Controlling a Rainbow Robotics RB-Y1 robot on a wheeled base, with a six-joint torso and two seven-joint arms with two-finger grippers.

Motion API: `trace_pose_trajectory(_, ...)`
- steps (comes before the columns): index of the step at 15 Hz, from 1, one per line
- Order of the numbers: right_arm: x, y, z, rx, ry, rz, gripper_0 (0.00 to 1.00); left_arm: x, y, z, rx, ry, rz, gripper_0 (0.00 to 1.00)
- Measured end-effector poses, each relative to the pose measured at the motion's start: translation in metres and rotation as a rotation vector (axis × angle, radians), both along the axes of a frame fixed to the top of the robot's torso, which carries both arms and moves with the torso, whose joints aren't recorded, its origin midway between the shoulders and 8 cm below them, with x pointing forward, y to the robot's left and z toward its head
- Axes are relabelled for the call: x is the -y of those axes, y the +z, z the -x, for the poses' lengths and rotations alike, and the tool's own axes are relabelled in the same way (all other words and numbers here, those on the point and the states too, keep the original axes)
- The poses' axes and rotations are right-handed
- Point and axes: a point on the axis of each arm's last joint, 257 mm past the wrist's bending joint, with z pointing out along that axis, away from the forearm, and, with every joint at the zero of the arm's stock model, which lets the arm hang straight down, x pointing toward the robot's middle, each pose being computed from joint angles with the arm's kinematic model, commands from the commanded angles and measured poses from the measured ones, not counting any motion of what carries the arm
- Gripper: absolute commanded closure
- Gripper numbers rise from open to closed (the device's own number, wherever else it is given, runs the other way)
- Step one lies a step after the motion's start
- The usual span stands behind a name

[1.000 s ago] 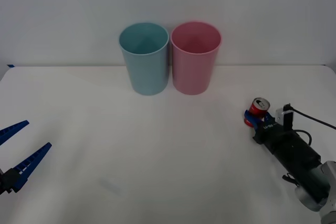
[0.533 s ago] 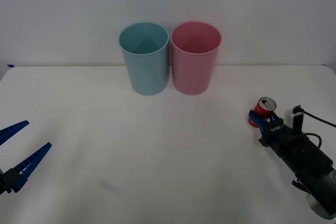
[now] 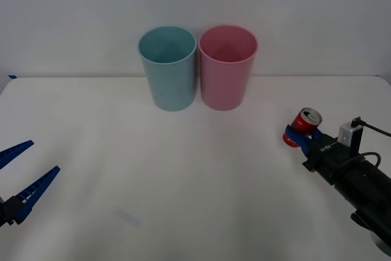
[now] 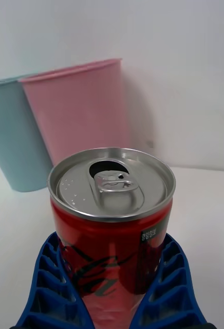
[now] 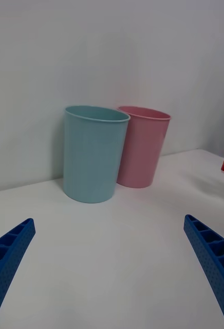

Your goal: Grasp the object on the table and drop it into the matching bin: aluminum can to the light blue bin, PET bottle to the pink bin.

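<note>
At the left edge of the table [image 3: 91, 151], the left gripper [image 3: 18, 178] is parked low, its blue fingers spread wide apart with nothing between them. Farther in, at the back of the table, the light blue bin [image 3: 168, 68] and the pink bin [image 3: 227, 67] are seen upright, side by side and just about touching, mouths open upward.

On the right side, well apart from both bins, the aluminum can [image 3: 302, 125] is clamped between the ribbed fingers of the right gripper [image 3: 292, 137]. In the right wrist view the can [image 4: 112, 226] is gripped on its lower red wall by the fingers [image 4: 53, 288], the silver top and pull tab left clear. It appears to be lifted slightly off the tabletop, though this cannot be confirmed.

The can is judged light and thin-walled; its tab opening looks pierced, so it may be empty and easily dented. The painted wall is smooth and likely slippery, so a moderate squeeze across the mid-wall is best suited.

The long axis is tilted from vertical, the silver top being leaned toward the right and up.
</note>
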Motion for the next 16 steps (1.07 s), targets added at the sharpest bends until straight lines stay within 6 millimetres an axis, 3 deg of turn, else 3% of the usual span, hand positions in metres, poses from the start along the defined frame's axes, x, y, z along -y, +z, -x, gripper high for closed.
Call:
trace_pose_trajectory(7, -0.035, 0.069, 0.009, 0.044, 0.142, -0.061, 1.0, 0.0, 0.0, 0.0, 0.0, 0.0, 0.0, 0.0)
trace_pose_trajectory(16, -0.084, 0.148, -0.008, 0.132, 0.316, -0.07, 1.0, 0.0, 0.0, 0.0, 0.0, 0.0, 0.0, 0.0)
